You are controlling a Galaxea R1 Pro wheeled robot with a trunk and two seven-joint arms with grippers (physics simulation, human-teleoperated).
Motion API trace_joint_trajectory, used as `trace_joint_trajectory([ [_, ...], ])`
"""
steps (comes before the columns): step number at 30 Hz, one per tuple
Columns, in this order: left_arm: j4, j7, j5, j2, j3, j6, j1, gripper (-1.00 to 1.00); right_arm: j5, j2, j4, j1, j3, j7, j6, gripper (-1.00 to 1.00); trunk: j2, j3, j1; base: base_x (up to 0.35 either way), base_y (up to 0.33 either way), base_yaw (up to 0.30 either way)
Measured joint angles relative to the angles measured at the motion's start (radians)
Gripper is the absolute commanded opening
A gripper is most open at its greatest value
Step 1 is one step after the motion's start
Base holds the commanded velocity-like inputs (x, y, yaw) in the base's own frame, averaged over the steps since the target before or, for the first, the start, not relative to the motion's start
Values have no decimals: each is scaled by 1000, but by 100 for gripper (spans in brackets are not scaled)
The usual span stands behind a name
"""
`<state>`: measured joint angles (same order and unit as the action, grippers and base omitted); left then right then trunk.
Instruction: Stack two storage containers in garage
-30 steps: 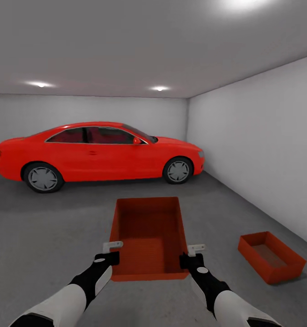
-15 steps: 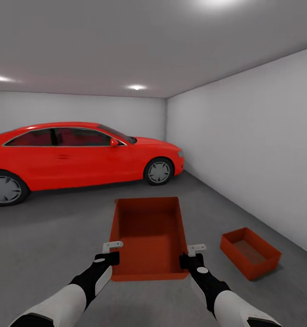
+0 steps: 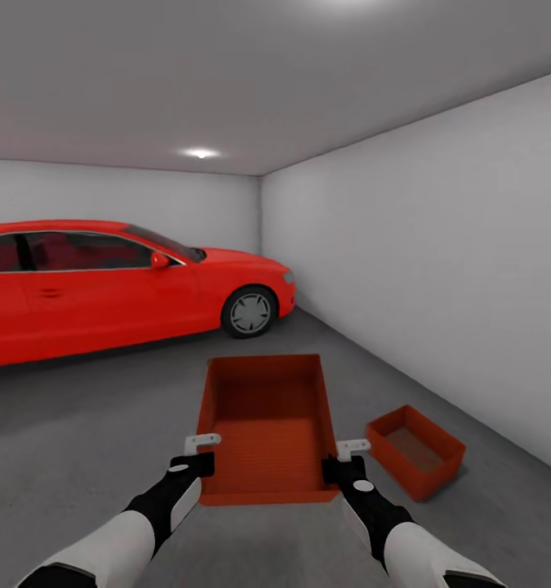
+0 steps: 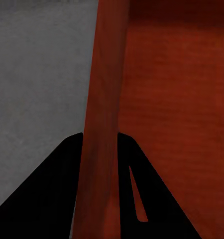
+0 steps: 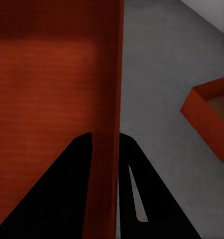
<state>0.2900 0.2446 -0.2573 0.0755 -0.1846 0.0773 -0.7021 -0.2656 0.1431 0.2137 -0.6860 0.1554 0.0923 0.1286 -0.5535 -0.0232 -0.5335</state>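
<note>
Grey, mottled concrete runs under me across the whole garage: the floor (image 3: 79, 425) stretches to plain white walls (image 3: 438, 269) that meet in a corner ahead, under a pale ceiling with a round light (image 3: 198, 153) glowing near the back. I see a red car (image 3: 104, 286) parked side-on at the left, its nose near the right-hand wall and its front wheel resting on the concrete. I am carrying one bin (image 3: 265, 425) out in front of me, open side up and held above the concrete between both arms. My left claw (image 3: 195, 459) grips the bin's left wall near its near corner; in the left wrist view the two dark fingers (image 4: 52, 199) sit either side of that wall, one outside over the grey floor and one inside the orange-red interior, pinching it. My right claw (image 3: 347, 464) does the same on the right wall, and the right wrist view shows its fingers (image 5: 67, 199) straddling the wall, pressed onto it. The second bin (image 3: 415, 451) sits on the floor to my right, near the right-hand wall, turned at an angle to the one I hold, open side up, and apart from it; its corner (image 5: 209, 117) also shows in the right wrist view.
</note>
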Motion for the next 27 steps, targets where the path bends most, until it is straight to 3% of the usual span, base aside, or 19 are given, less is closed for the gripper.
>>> trace_joint_trajectory([
  [27,2,0,2,0,1,1,0,-100,1,0,0,0,1,0,1,-100,0,0,0,321,0,-288],
])
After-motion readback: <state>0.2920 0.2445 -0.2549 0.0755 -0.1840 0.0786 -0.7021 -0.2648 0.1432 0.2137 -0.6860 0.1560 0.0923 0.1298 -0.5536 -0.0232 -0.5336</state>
